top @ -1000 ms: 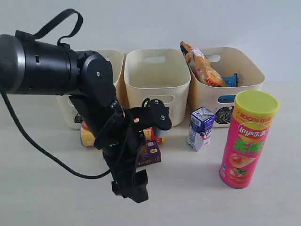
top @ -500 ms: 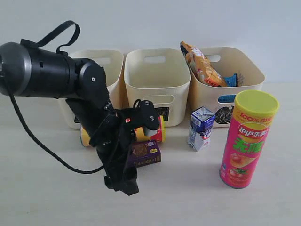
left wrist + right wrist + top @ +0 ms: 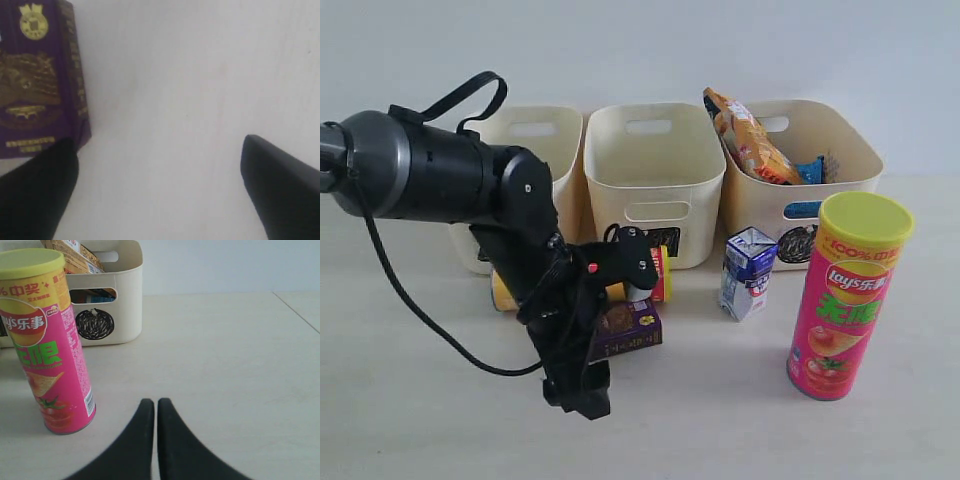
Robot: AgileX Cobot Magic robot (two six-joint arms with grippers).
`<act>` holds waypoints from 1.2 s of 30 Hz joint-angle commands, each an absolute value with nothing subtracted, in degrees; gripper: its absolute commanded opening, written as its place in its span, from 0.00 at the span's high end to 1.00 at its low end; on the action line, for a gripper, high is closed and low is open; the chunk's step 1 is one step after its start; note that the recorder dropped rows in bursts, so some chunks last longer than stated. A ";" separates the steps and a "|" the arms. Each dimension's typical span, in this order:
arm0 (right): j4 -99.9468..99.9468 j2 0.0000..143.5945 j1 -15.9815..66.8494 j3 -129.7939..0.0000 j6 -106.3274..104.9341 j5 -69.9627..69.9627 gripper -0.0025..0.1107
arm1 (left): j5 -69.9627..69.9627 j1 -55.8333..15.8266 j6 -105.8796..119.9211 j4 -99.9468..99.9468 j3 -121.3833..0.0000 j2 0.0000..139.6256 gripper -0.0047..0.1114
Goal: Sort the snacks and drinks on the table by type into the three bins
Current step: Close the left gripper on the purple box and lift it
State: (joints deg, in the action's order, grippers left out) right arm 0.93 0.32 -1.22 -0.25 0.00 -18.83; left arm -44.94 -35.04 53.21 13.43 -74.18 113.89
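My left gripper (image 3: 576, 398) points down at the table, open, with nothing between its fingers (image 3: 287, 192). A small purple box (image 3: 627, 328) (image 3: 36, 82) lies just beside one finger. Behind it a yellow-and-red crisp tube (image 3: 655, 274) lies on its side in front of the bins. A blue-and-white drink carton (image 3: 748, 272) stands upright to the right. The pink crisp tube (image 3: 847, 296) (image 3: 49, 342) with a yellow-green lid stands at the front right. My right gripper (image 3: 156, 407) is shut and empty, beside that tube. The right bin (image 3: 843, 168) (image 3: 129, 295) holds an orange bag (image 3: 748, 138) and a blue bag (image 3: 810, 170).
Three cream bins stand in a row at the back: the left bin (image 3: 536, 128) partly behind my arm, the middle bin (image 3: 656, 165) showing nothing inside. Bare table lies in front of the purple box and to the right of the pink tube.
My left arm has swung left and drawn back a little, its gripper shifting left and uncovering more of the purple box. Nothing else moved.
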 commanded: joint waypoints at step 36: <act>0.73 0.00 -1.14 0.00 0.00 -18.45 0.98 | -30.41 -36.08 36.92 0.00 -73.90 118.62 0.92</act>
State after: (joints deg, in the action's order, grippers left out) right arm 0.93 0.32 -1.22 -0.25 0.00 -18.83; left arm -31.01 -35.01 36.07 -2.50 -74.18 118.59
